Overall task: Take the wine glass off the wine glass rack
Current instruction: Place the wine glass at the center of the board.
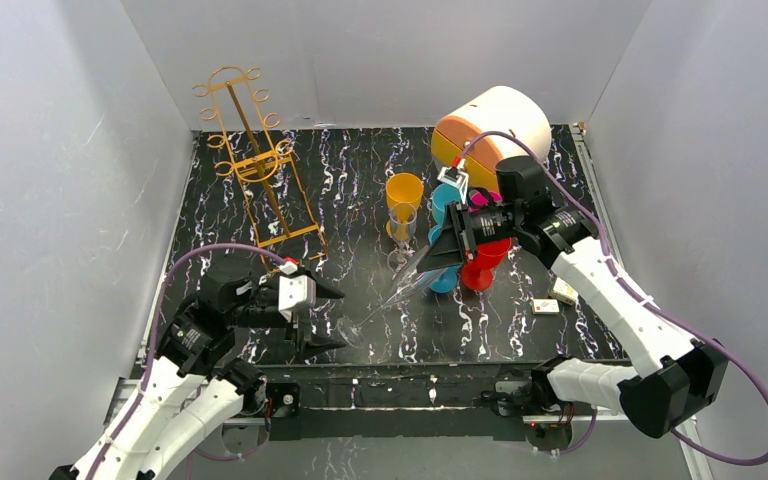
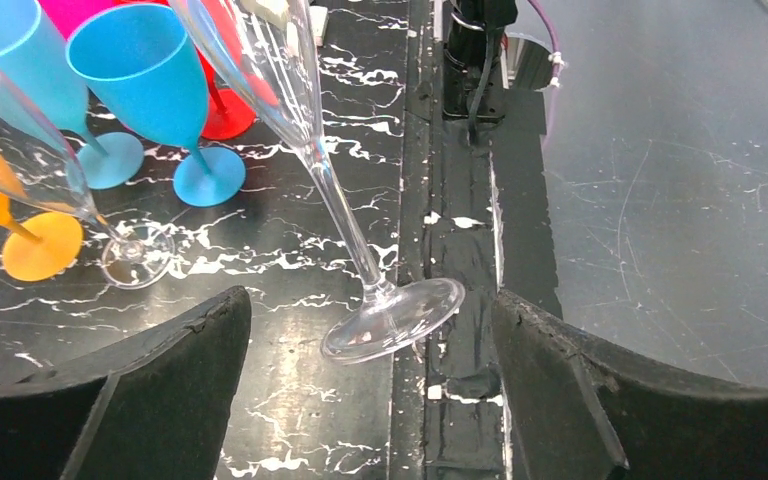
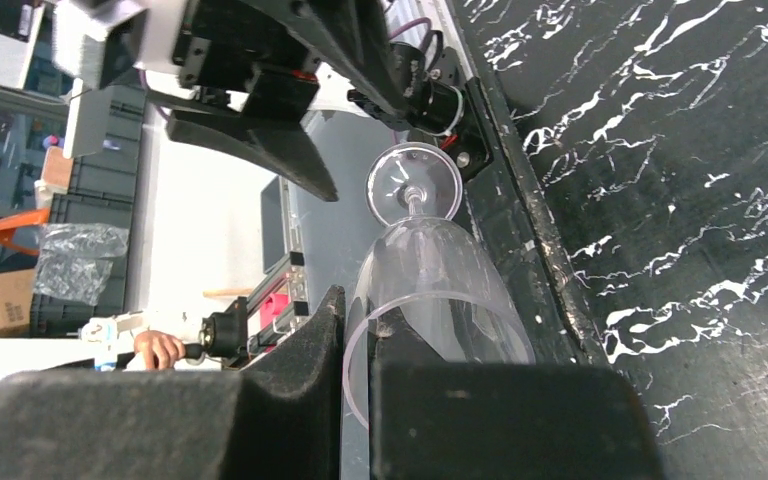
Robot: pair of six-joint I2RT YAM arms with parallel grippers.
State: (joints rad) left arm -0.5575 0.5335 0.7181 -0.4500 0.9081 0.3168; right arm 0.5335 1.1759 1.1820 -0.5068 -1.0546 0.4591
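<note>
Top external view: wine glass rack (image 1: 256, 165) sits back left on the surface (image 1: 360, 190), just behind the left arm
Wine glass (image 1: 392, 297): already off the rack, tilted, stem running from right tool down to left tool
Right tool (image 1: 438, 252): clamped on the bowl rim
Left tool (image 1: 328, 318): spread wide around the foot, not touching it

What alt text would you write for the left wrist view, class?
A clear wine glass hangs tilted, its foot between the open left fingers, touching neither. Blue glasses stand behind on the black marbled table.
</note>
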